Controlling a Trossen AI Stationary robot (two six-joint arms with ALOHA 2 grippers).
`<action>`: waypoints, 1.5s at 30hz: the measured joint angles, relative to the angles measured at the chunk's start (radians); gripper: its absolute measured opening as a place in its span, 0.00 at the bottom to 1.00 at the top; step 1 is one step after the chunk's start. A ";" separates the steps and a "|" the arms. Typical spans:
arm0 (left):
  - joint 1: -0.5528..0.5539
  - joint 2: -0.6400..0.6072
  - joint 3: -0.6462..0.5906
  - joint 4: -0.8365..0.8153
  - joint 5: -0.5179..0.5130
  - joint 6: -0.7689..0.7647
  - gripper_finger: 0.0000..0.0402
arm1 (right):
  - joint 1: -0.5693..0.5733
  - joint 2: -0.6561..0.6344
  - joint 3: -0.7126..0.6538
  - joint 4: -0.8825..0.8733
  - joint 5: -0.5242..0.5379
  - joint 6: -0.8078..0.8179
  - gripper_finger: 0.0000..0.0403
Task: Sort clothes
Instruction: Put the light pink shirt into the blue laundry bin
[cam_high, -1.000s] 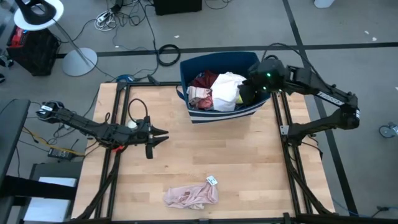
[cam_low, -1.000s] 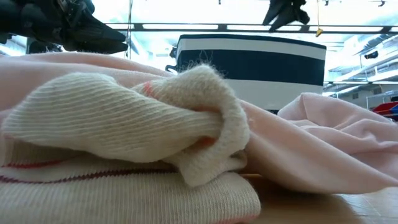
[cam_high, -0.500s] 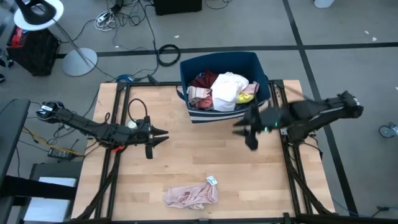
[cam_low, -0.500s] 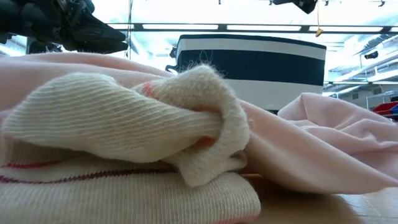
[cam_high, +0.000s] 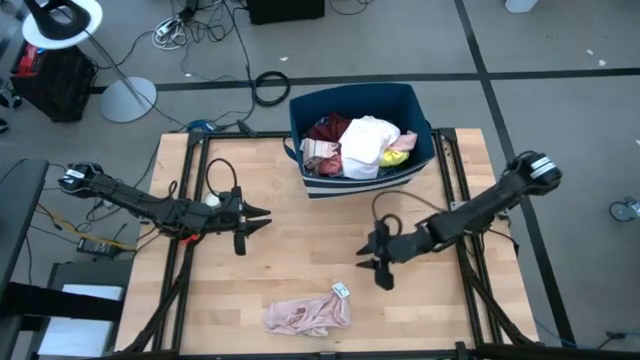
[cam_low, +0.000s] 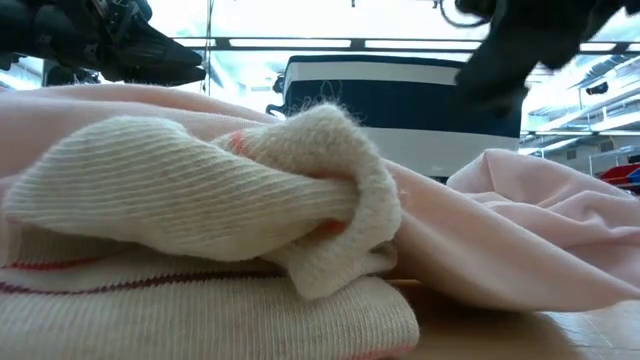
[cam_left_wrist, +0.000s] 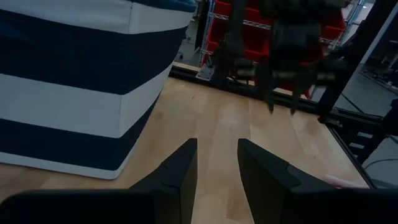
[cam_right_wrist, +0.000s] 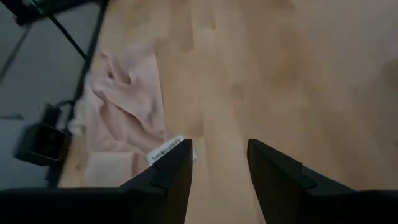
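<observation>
On the desk (cam_high: 300, 230), 1 pale pink garment (cam_high: 307, 316) lies unsorted; remaining clothes (cam_high: 355, 145) fill the navy striped fabric bin (cam_high: 365, 185). Right gripper (cam_high: 380, 268) and left gripper (cam_high: 258, 214): jaws apart, empty.

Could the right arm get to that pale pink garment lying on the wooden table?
Probably yes. The right gripper hangs with fingers open, empty, near the pale pink fabric garment, with only bare wooden table between them.

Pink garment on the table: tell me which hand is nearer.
Right. The right hand hovers just beyond the pink garment; the left hand waits farther off.
</observation>
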 joint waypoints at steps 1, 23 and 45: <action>0.000 0.000 0.000 0.000 0.000 -0.002 0.30 | -0.001 0.035 0.000 0.020 -0.007 0.000 0.39; 0.000 0.000 0.000 -0.005 0.000 -0.026 0.30 | -0.009 0.583 0.167 0.442 -0.241 -0.186 0.38; 0.000 0.000 0.000 -0.005 0.000 -0.027 0.30 | -0.095 0.586 0.170 0.383 -0.368 -0.205 0.01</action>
